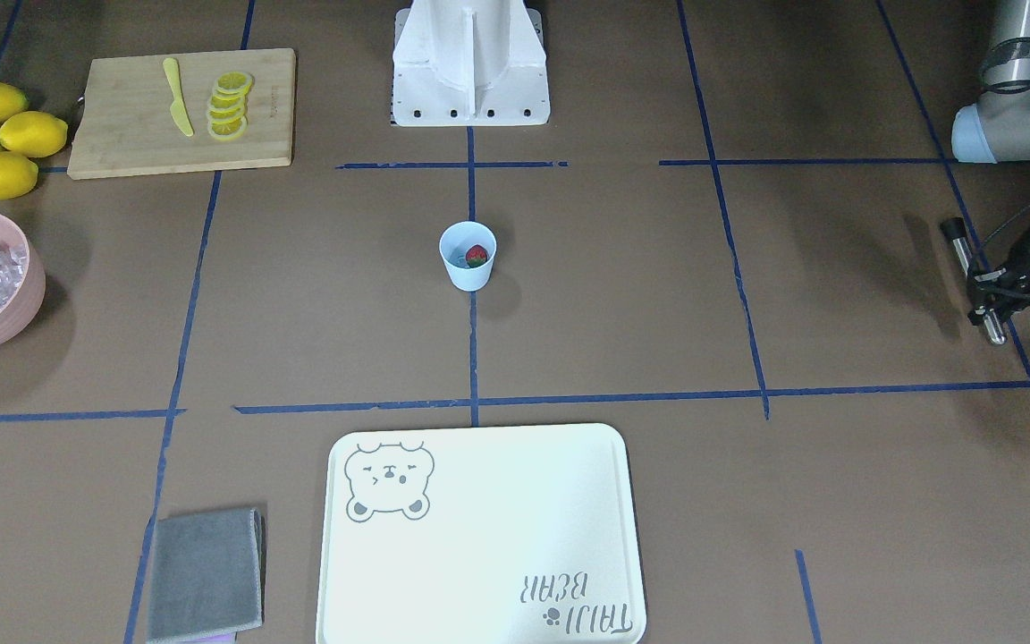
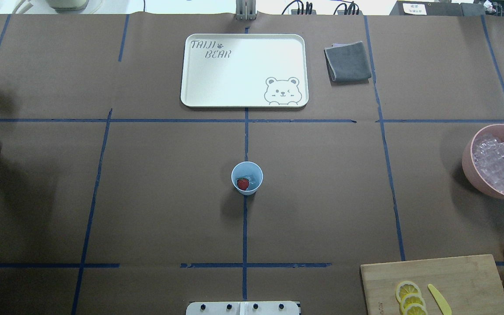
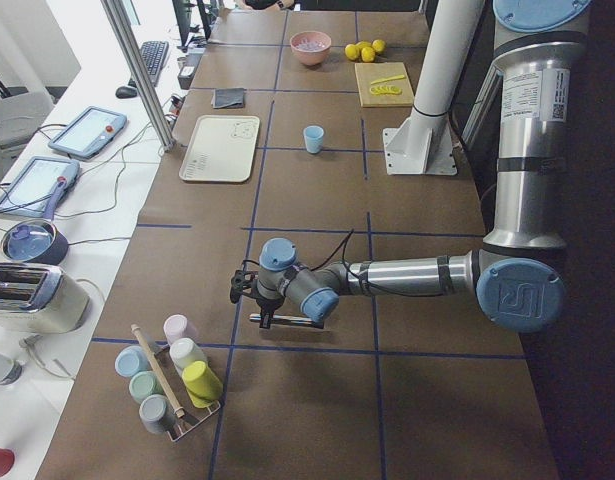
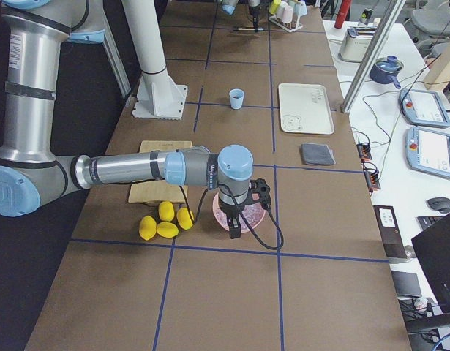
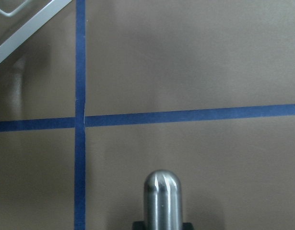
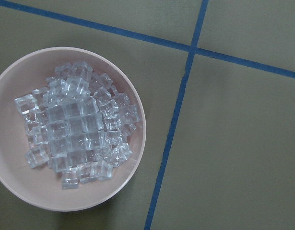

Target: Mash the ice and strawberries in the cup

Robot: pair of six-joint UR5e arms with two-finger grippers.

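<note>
In the front-facing view, the cream bear-print tray lies nearest, at the lower middle of the frame. A folded grey cloth sits at its left, both on the brown surface. Further back, at the centre of the frame, the pale-blue cup stands upright on a blue tape line. Inside it are the strawberry and, clearer in the overhead view, at least one cube of ice beside it. The berry looks whole, so I judge the loading done. At the right edge, level with the cup but well apart from it, the left hand is clenched around a steel muddler. Its rounded tip fills the lower middle of the left wrist view, over bare surface. At the left edge the pink bowl holds the spare ice cubes. The right-side view shows the right hand above that bowl, and I cannot tell whether it is released or clenched. Farthest back, at the upper left, are a wooden cutting board with lemon slices and a yellow knife. Whole lemons lie just beside it. What is left is to set the muddler down on the table, let go and draw the hand away.
</note>
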